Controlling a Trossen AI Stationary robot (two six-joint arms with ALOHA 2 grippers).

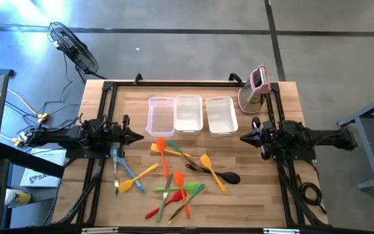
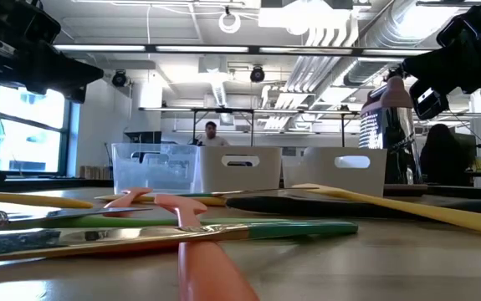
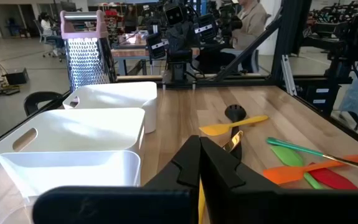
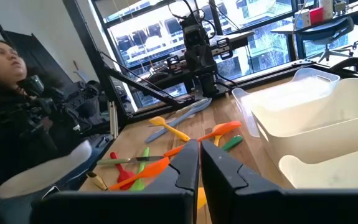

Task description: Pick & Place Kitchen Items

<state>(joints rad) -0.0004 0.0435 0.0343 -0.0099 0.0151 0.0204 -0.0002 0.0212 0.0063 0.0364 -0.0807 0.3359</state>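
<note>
Kitchen items [image 1: 177, 175] scattered mid-table, front of tubs [image 1: 188, 114]; left gripper [image 1: 136, 136] w/ fingers closed, empty, just left of pile; right gripper [image 1: 245, 137] closed, empty, to its right.

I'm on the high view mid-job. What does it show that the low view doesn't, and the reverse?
Only high: the whole utensil scatter, including the black spoon and blue utensils. Only low: a person in the room behind. Both: the three tubs and grater, with the left gripper and right gripper on either side of the tubs.
</note>
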